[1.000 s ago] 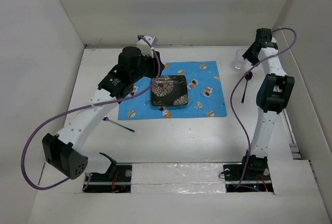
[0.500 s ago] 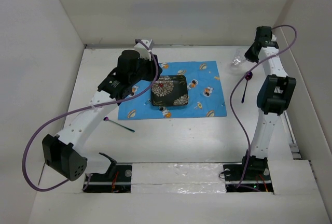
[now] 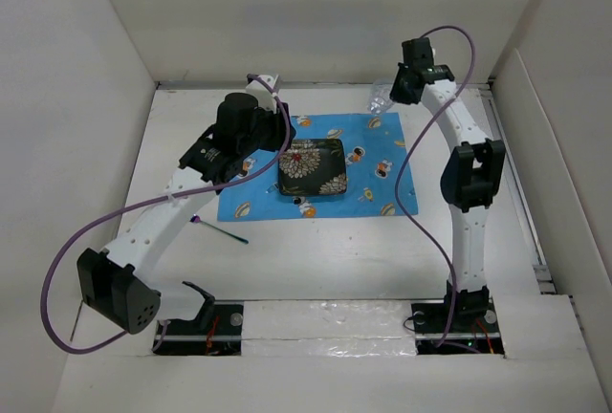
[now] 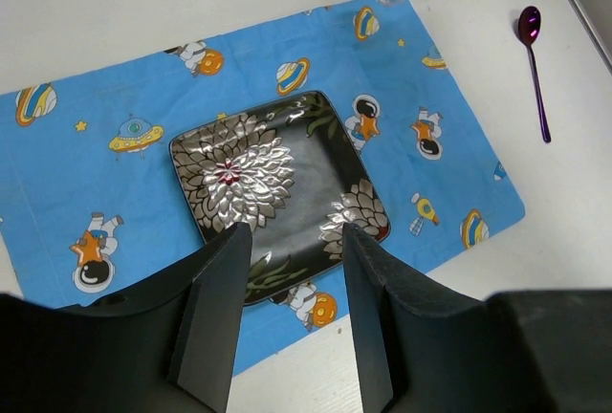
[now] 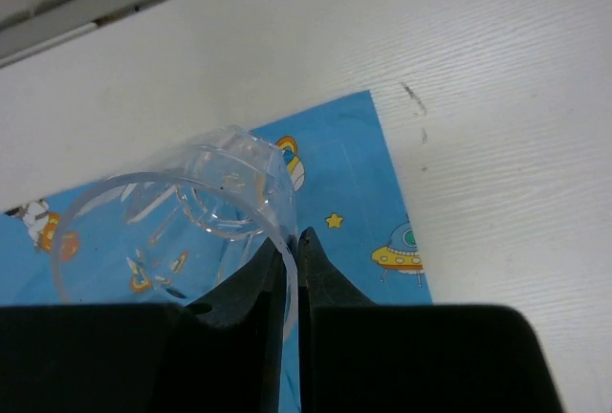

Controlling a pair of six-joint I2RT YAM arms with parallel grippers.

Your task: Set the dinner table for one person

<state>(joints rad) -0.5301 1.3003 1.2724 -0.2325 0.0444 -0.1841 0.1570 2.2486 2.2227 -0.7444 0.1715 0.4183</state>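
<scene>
The white dinner table [image 3: 335,250] carries a blue cartoon-print cloth [image 3: 382,188] with a black flower-pattern square plate [image 3: 313,168] on it. My right gripper [image 5: 295,236] is shut on the rim of a clear glass [image 5: 172,222], one finger inside and one outside, and holds it tilted over the cloth's back right corner; the glass also shows in the top view [image 3: 381,102]. My left gripper [image 4: 292,231] is open and empty, hovering high above the plate's [image 4: 277,188] near edge. A purple spoon [image 4: 532,59] lies on the table right of the cloth.
A thin dark utensil with a purple end [image 3: 218,231] lies on the table off the cloth's front left corner. White upright panels [image 3: 105,136] close in the table on the left, back and right. My right arm [image 3: 467,174] hides the spoon in the top view.
My right gripper has carried the glass left, from the table's back right to over the cloth's back right corner. The left arm has hardly moved.
</scene>
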